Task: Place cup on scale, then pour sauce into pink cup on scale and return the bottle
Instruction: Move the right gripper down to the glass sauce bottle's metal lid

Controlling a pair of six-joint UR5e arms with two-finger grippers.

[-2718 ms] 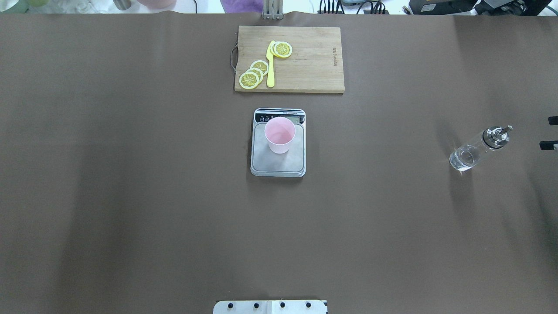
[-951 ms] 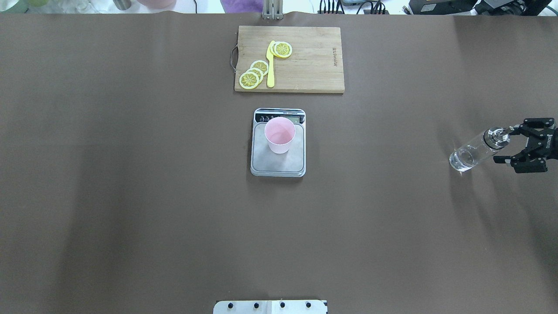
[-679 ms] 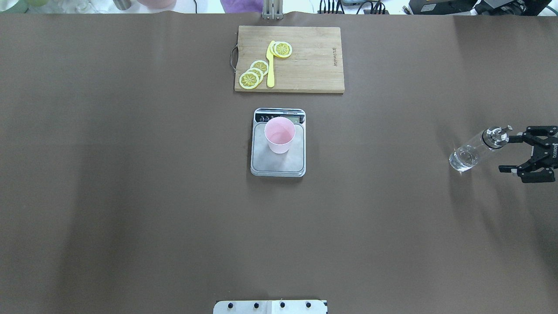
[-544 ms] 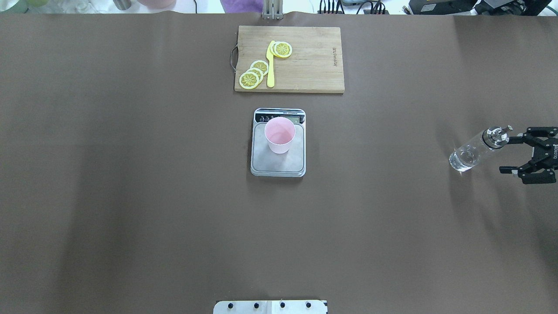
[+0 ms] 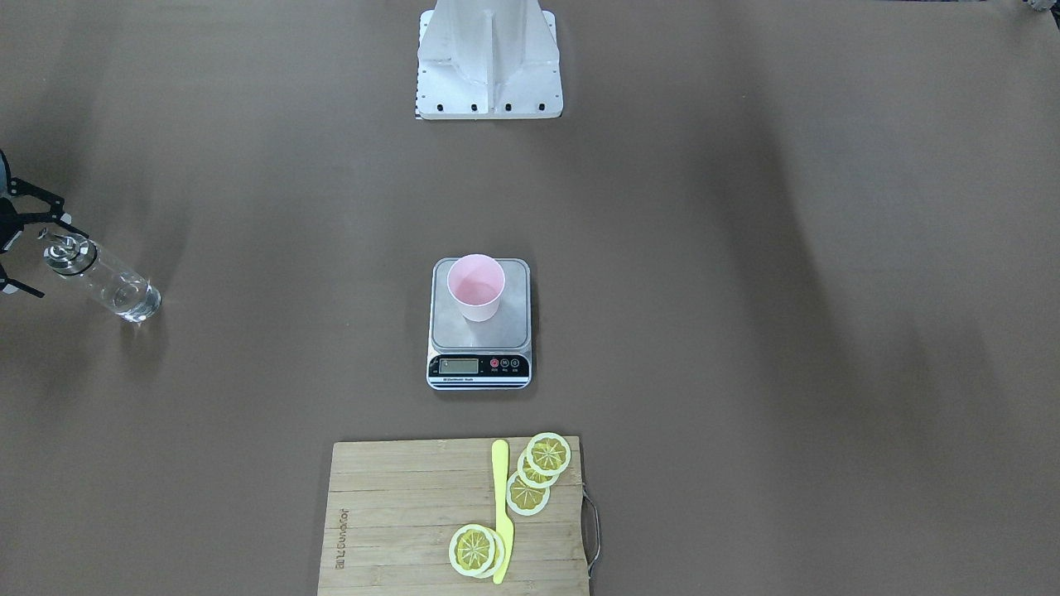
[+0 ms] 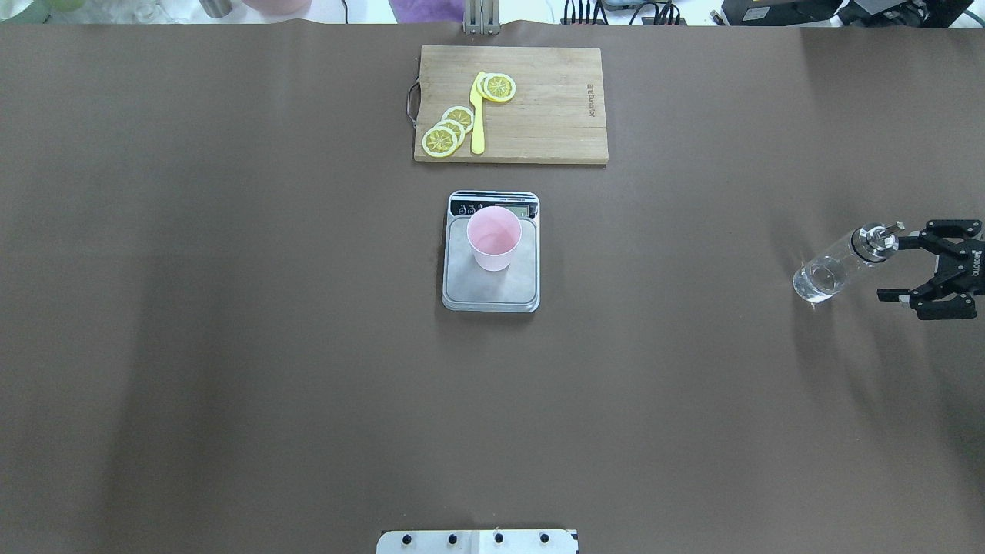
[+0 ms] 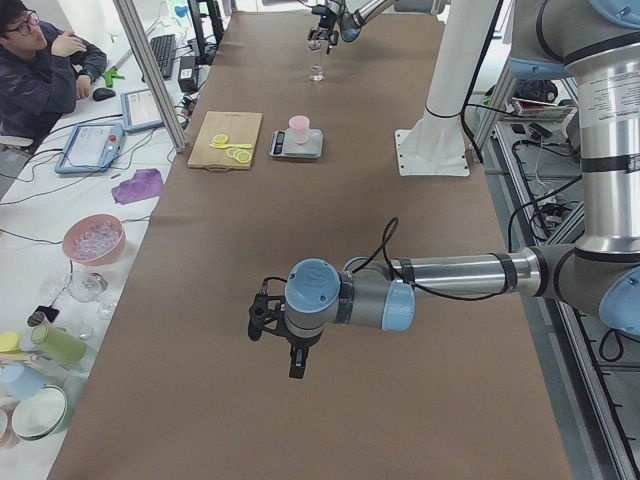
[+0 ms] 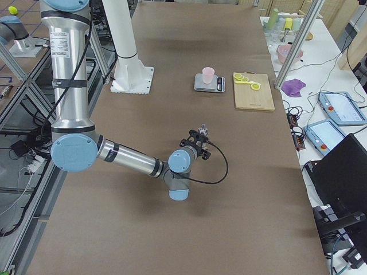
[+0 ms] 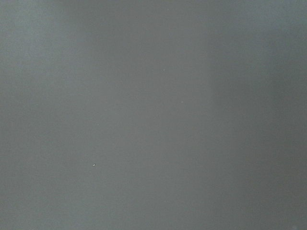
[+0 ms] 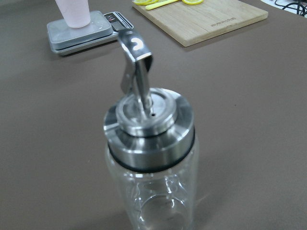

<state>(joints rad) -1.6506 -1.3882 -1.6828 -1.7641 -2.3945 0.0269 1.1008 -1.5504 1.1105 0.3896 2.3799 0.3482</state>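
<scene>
Now poised for the pick-up: the right tool (image 6: 891,267), jaws spread and empty, hovers just at 3 o'clock of the bottle (image 6: 835,265), level with its silver top. The bottle stands upright on the table (image 6: 231,346), well apart at 3 o'clock of the scale (image 6: 492,291). The cup (image 6: 494,237) sits on the scale, so step 1 of 3 looks done; pouring and return remain. The left tool (image 7: 262,325) hangs over bare table, and its jaw state cannot be told.
</scene>
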